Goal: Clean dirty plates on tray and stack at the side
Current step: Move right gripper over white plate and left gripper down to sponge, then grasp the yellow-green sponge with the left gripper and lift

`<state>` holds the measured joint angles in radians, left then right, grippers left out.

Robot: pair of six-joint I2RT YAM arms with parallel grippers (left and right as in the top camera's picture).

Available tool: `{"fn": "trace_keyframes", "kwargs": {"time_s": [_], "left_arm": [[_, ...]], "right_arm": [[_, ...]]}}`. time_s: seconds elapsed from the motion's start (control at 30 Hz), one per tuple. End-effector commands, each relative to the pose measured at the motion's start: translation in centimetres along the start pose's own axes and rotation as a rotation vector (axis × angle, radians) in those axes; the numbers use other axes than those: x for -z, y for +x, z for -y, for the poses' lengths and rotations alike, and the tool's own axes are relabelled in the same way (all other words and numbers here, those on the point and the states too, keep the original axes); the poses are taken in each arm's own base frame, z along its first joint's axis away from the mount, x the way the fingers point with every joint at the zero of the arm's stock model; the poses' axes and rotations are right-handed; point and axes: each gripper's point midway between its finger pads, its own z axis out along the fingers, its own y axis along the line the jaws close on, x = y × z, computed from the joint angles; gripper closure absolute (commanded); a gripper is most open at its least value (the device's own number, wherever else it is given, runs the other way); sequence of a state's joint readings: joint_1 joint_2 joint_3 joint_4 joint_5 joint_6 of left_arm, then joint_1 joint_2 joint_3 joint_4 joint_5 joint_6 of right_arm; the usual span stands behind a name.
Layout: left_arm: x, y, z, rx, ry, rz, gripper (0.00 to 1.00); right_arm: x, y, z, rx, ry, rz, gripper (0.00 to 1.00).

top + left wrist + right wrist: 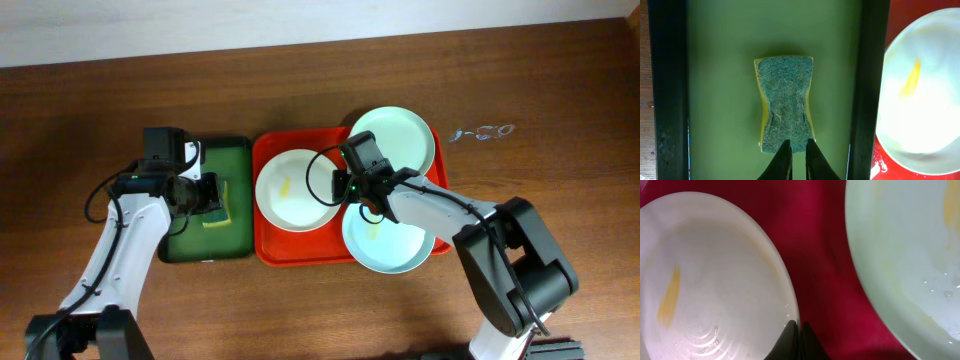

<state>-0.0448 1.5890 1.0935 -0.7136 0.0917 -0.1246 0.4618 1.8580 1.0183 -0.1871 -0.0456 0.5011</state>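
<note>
- Plates, three in all, lie on or across the red tray (300, 250) at the centre of the table (560, 100). A white plate (290, 190) fills its left half. One mint plate (398, 138) overhangs the far right corner, and the other mint plate (385, 248) overhangs the near right edge.
- Right gripper (797, 326) has its fingers closed together at the white plate's right rim. Whether the rim is pinched between them cannot be told.
- Left gripper (797, 146) hovers over the near end of a sponge (786, 100) in the green tray (228, 158), just left of the red tray. Its fingers are all but closed, with a thin slit between them and nothing visibly held.
- Handling, as a judgement: the plates look stiff, light, glossy and wet, so likely slippery. The thin rim is the only place to take hold. A yellow smear (669, 297) marks the white plate.
- Room: both mint plates crowd close on the white plate's right. Bare wood lies right of the tray.
</note>
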Motion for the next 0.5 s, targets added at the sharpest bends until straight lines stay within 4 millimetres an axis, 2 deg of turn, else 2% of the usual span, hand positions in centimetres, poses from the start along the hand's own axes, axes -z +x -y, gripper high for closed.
{"fn": "trace_keyframes", "kwargs": {"time_s": [0.0,0.13,0.3,0.37,0.47], "left_arm": [[-0.2,0.4,-0.2,0.010,-0.011,-0.010,0.92],[-0.1,0.4,-0.2,0.011,-0.012,-0.015,0.85],[0.8,-0.8,0.0,0.026,-0.025,-0.112,0.80],[0.0,-1.2,0.0,0.034,-0.037,-0.203,0.75],[-2.8,-0.1,-0.3,0.041,-0.046,-0.287,0.75]], "right_arm": [[1.0,0.0,0.3,-0.006,0.047,-0.038,0.96],[2.4,0.1,0.3,-0.004,0.089,-0.117,0.96],[2.5,0.7,0.3,-0.007,0.083,-0.145,0.96],[2.5,0.7,0.3,-0.007,0.084,-0.144,0.96],[2.5,0.7,0.3,-0.007,0.084,-0.144,0.96]]}}
